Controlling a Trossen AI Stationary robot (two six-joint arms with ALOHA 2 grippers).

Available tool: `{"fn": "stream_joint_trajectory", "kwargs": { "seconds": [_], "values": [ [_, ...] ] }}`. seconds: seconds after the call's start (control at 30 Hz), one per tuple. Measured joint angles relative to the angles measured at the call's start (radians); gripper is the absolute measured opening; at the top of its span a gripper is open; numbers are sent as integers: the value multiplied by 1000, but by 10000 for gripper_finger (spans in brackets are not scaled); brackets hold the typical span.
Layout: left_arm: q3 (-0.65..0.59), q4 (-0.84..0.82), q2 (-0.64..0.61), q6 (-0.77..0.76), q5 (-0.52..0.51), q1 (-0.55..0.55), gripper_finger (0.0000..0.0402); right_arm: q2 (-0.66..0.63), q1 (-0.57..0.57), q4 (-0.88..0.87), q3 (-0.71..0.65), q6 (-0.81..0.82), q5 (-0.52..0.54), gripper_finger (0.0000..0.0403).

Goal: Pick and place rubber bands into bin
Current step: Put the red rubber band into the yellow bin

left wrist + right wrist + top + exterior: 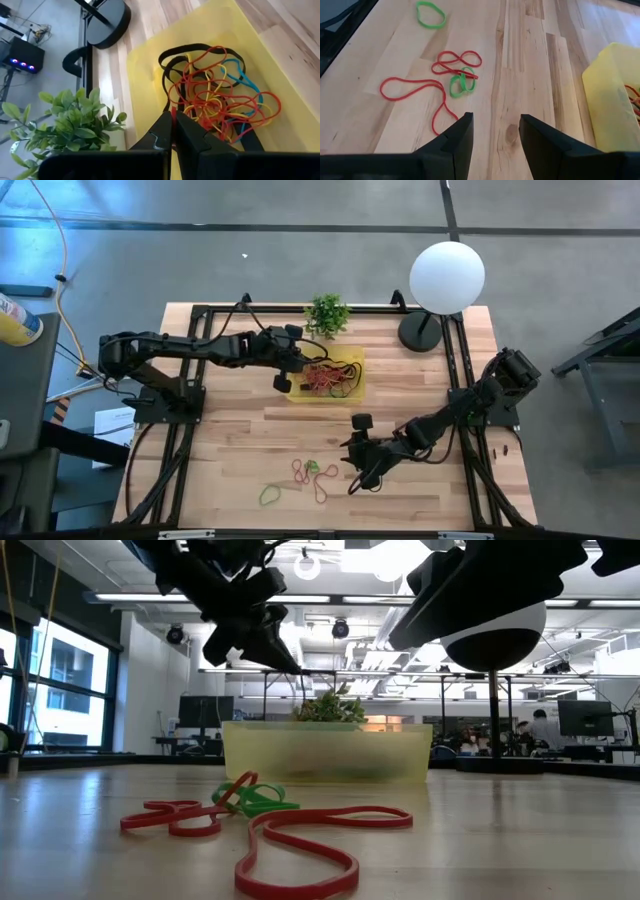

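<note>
On the left side of the table, the left arm was seen stretched toward the middle, and the left gripper was held over the left edge of the bin. Its fingers were closed together. A thin red strand was seen at the tips in the wrist view, but whether it was held between them could not be told.

The yellow bin was placed near the far edge of the table, just beside the plant. A tangled heap of bands in red, orange, yellow, blue and black was seen inside it. To the right of the plant, a lamp with a white globe was standing.

Nearer the front edge, a few loose bands were lying on the wood, well apart from the bin: a green loop on the left, then two twisted red loops lying apart, with a small green one among them.

The right gripper was held just to the right of these loose bands, above the table. Its fingers were spread apart, and nothing was seen between them.
</note>
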Motion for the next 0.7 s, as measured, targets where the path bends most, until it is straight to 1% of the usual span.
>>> {"fn": "stream_joint_trajectory", "kwargs": {
  "seconds": [0.1,0.2,0.27,0.47,0.53,0.6,0.63,0.7],
  "values": [
    [0,5,0,-17,-10,0,4,0,0,0,0,0,0,149],
    [0,-6,0,-16,-9,0,24,0,0,-1,0,1,0,149],
    [0,-18,0,-18,-6,0,49,0,0,-5,0,10,0,149],
    [0,-50,0,-42,2,0,138,0,0,-15,0,35,0,149],
    [0,-65,0,-42,49,0,165,6,0,-11,0,51,-1,149],
    [0,-81,0,-53,119,-6,186,27,0,7,0,54,-10,149],
    [0,-96,0,-67,148,-16,194,44,-2,17,0,55,-29,149],
    [0,-135,0,-76,170,-49,204,87,-7,55,0,56,-82,149]
  ]
}}
